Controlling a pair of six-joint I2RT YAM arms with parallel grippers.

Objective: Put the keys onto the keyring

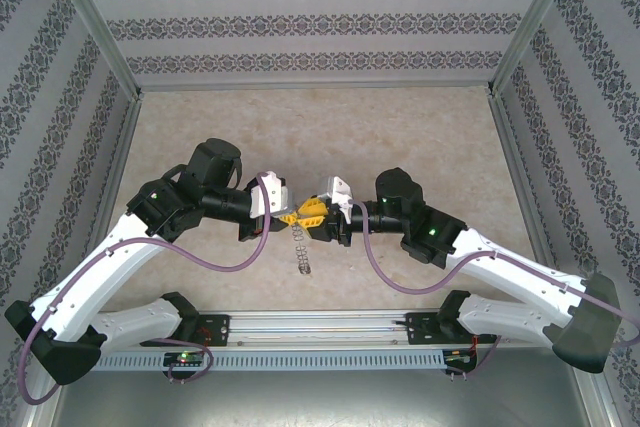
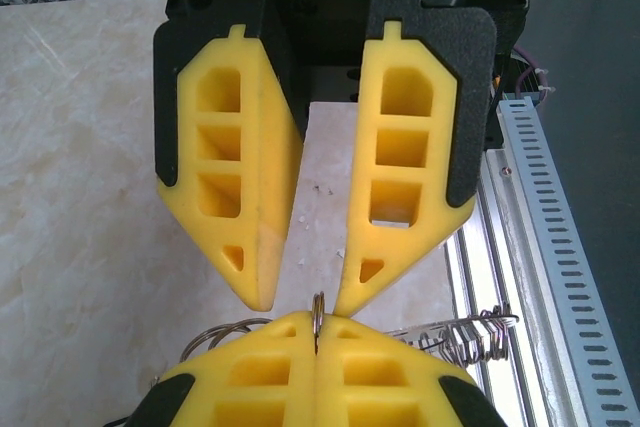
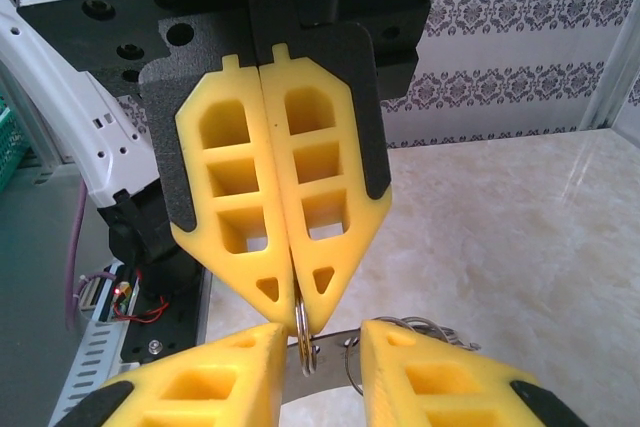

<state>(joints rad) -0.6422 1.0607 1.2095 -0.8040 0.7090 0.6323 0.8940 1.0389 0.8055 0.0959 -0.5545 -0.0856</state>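
The two grippers meet tip to tip above the middle of the table. My left gripper (image 1: pixel 293 217) (image 2: pixel 316 319) is shut on a small silvery split ring (image 2: pixel 318 307) (image 3: pixel 306 345), seen edge-on. My right gripper (image 1: pixel 314 210) (image 3: pixel 322 332) has its jaws apart, one on each side of that ring. The keyring's flat grey band (image 3: pixel 332 367) crosses the gap just below; I cannot tell whether the fingers touch it. Its silvery loops (image 2: pixel 470 335) spread out to both sides and trail down towards the table (image 1: pixel 305 252). The keys are hidden.
The beige marbled table (image 1: pixel 330 137) lies beyond the grippers. A slotted aluminium rail (image 1: pixel 320 325) (image 2: pixel 560 227) runs along the near edge by the arm bases. Patterned walls (image 1: pixel 320 22) close the back and both sides.
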